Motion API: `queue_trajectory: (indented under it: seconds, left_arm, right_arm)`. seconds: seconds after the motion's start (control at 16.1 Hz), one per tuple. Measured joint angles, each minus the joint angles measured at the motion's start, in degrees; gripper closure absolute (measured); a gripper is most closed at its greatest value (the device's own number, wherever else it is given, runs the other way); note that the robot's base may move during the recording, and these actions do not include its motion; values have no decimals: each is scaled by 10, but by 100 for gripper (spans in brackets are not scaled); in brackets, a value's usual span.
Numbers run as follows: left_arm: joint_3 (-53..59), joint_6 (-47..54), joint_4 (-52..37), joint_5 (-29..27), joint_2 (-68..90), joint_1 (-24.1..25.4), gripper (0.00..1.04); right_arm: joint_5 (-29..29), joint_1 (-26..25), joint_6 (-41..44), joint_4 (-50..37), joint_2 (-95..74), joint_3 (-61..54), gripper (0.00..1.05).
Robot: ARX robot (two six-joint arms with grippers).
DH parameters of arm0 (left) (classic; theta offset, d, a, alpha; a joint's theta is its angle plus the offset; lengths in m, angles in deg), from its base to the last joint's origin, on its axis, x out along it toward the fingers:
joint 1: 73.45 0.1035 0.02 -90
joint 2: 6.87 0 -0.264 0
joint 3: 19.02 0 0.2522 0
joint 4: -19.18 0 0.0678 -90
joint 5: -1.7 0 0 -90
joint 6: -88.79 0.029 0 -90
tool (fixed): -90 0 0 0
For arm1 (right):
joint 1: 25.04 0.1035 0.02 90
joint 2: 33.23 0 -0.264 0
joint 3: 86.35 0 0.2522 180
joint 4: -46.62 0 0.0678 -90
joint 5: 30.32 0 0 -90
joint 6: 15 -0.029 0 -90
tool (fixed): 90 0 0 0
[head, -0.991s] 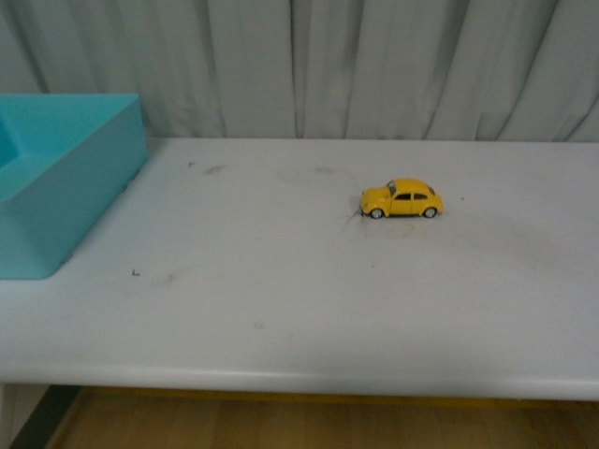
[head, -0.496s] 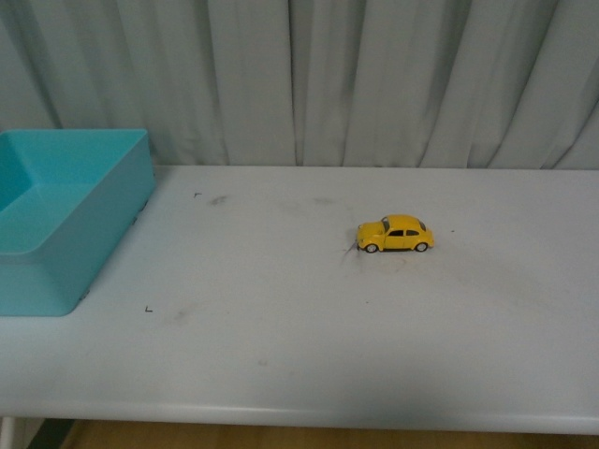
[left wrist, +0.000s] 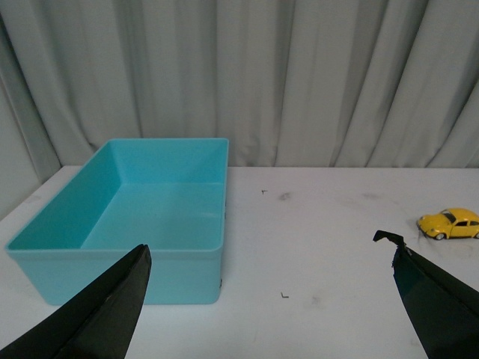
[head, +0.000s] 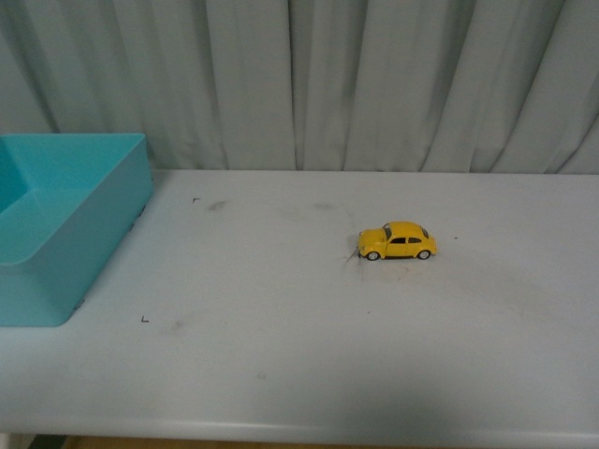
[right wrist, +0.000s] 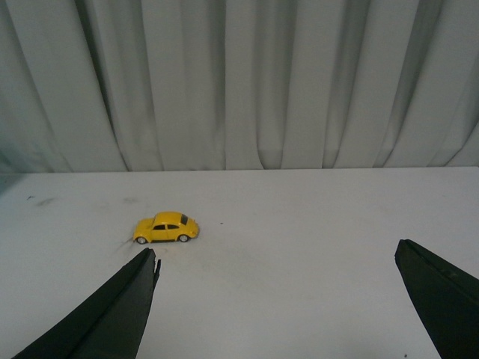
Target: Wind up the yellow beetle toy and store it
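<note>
Approach is the step in hand, as I judge it, since nothing is grasped yet. The small glossy yellow beetle toy (head: 399, 241) stands on its wheels on the scuffed white tabletop (head: 281, 346), well apart from the open turquoise plastic box (head: 112, 224) and off to that box's right, side-on to the robot. The box looks empty in the left wrist view. The black left fingers (left wrist: 105, 314) are spread wide and hold nothing, hanging just short of the box. The black right fingers (right wrist: 112, 314) are likewise spread wide and empty, farther from the box than the toy is, with the toy lying ahead of them.

The right arm seems the better placed. It should come down over the roof and set its fingers across the two flanks, above the wheels, closing gently because the rounded glossy shell may squirt out. If winding means a pull-back drag, the wheels must keep pressing on the tabletop. Afterwards, carry the toy across to the box and lower it inside rather than dropping it
</note>
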Motion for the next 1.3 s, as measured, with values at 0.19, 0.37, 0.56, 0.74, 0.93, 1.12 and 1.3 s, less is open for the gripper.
queue_trajectory:
  seconds: [0.19, 0.37, 0.56, 0.74, 0.93, 1.12, 1.3]
  left_arm:
    - [0, 0, 0, 0, 0, 0, 7]
    - [0, 0, 0, 0, 0, 0, 7]
    - [0, 0, -2, 0, 0, 0, 7]
    - [0, 0, 0, 0, 0, 0, 7]
    - [0, 0, 0, 0, 0, 0, 7]
    - [0, 0, 0, 0, 0, 0, 7]
    - [0, 0, 0, 0, 0, 0, 7]
  right_arm:
    - [0, 0, 0, 0, 0, 0, 6]
    - [0, 0, 0, -1, 0, 0, 6]
    - [0, 0, 0, -2, 0, 0, 6]
    - [0, 0, 0, 0, 0, 0, 6]
    - [0, 0, 0, 0, 0, 0, 6]
    - [0, 0, 0, 0, 0, 0, 6]
    - [0, 0, 0, 0, 0, 0, 6]
